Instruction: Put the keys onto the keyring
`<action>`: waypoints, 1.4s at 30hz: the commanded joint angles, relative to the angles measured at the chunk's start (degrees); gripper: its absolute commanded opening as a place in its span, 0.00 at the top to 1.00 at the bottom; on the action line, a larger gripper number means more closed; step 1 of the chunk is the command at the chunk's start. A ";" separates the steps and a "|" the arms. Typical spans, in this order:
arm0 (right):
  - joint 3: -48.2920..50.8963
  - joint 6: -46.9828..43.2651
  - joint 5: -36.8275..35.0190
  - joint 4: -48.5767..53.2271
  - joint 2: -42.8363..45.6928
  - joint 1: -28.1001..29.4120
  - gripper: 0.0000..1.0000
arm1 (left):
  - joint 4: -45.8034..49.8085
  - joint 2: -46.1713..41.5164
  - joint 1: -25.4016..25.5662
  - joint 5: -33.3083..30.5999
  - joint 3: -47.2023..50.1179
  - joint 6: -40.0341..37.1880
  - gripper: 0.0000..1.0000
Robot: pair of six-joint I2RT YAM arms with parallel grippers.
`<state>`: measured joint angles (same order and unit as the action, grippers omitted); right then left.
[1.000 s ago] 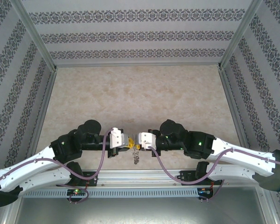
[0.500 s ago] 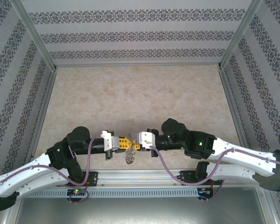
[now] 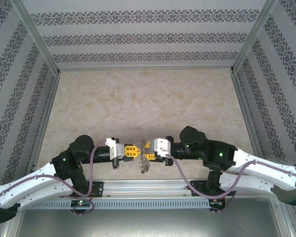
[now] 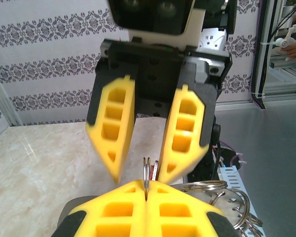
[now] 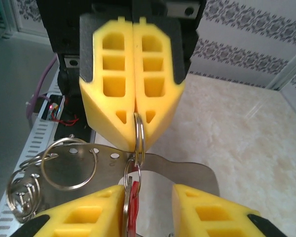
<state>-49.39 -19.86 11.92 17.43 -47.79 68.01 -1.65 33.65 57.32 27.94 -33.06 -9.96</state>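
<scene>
Left gripper (image 4: 147, 190) pressed tight together, pinching a thin silver ring (image 5: 139, 134) edge-on right at its yellow tips. Facing it tip to tip, the right gripper (image 5: 148, 197) stands spread, nothing clamped. The red key (image 5: 133, 200) hangs in that gap, close to one finger; whether it touches is hard to tell, and its blade is cut off by the bottom of the right wrist view. Behind it, the keyring (image 5: 185, 170), a grey band fringed with loose rings (image 5: 64, 170), is partly hidden by the spread fingers. From above, both arms reach inward and high over the near edge of the table (image 3: 138, 98), with the metal bunch dangling beneath the meeting point, too small to sort out there.
</scene>
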 commanded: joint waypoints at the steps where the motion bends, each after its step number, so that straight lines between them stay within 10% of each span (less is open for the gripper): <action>1: 0.59 -0.05 -1.48 -2.06 1.70 0.12 0.72 | -3.37 -0.69 0.60 0.60 -0.36 0.91 1.00; 14: 0.62 -0.36 4.36 -5.53 -1.98 1.10 0.73 | -2.42 -0.25 0.60 0.83 -0.87 0.73 1.00; 21: 0.78 -0.40 3.05 -6.00 -2.05 1.24 0.90 | -0.42 0.11 0.60 0.96 -1.59 0.55 1.00; 42: -7.73 -4.35 -1.68 6.70 -8.74 0.89 1.00 | 30.13 8.60 0.69 -6.62 -15.49 -4.53 0.92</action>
<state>-54.68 -22.50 10.72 23.29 -56.84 68.77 23.75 41.85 57.34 23.16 -46.87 -12.88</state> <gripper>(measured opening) 0.041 0.082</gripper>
